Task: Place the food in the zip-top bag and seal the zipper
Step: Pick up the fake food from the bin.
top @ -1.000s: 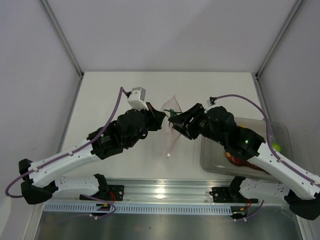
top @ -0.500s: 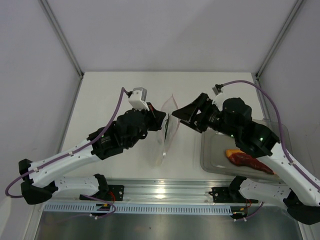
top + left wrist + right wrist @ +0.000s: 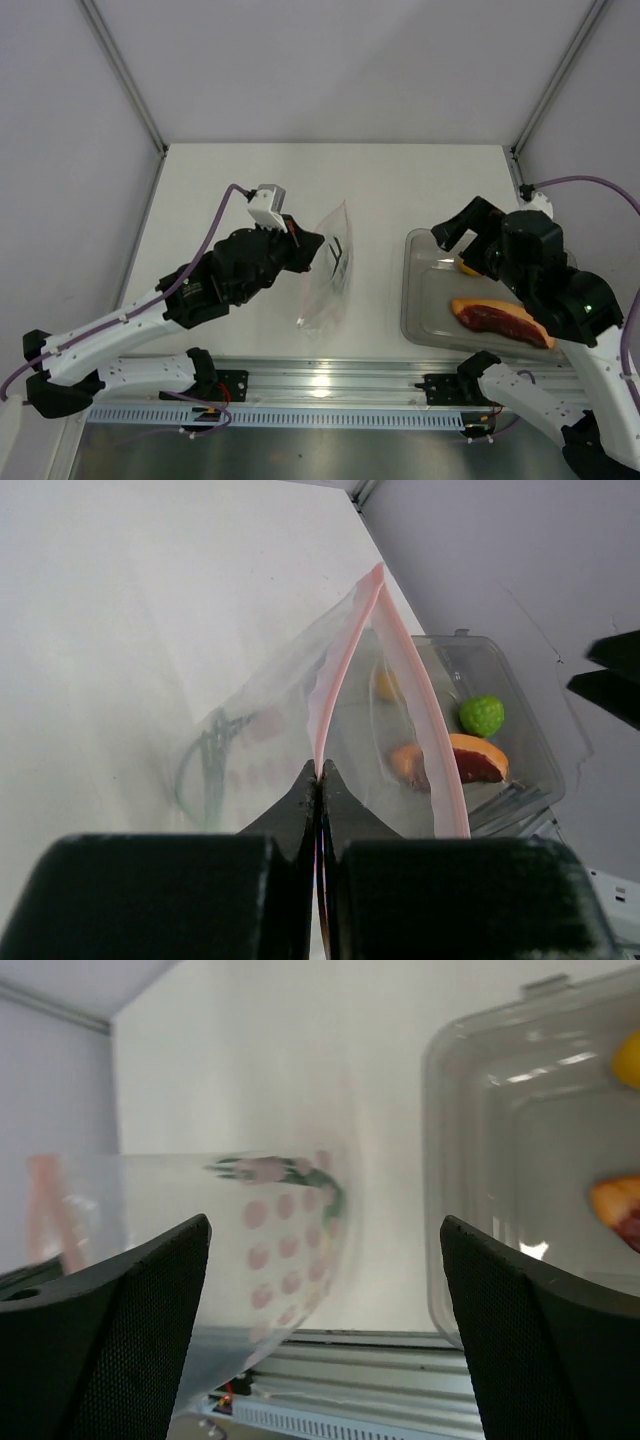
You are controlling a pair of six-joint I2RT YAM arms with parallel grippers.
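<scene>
Zip-top bag (image 3: 328,272) in left hand (image 3: 318,776)

White-and-black arms (image 3: 110,326) bear black jaws, purple cables (image 3: 585,179).

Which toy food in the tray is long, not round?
The reddish-brown slice with the orange edge. The yellow fruit and the green fruit are both round.
</scene>
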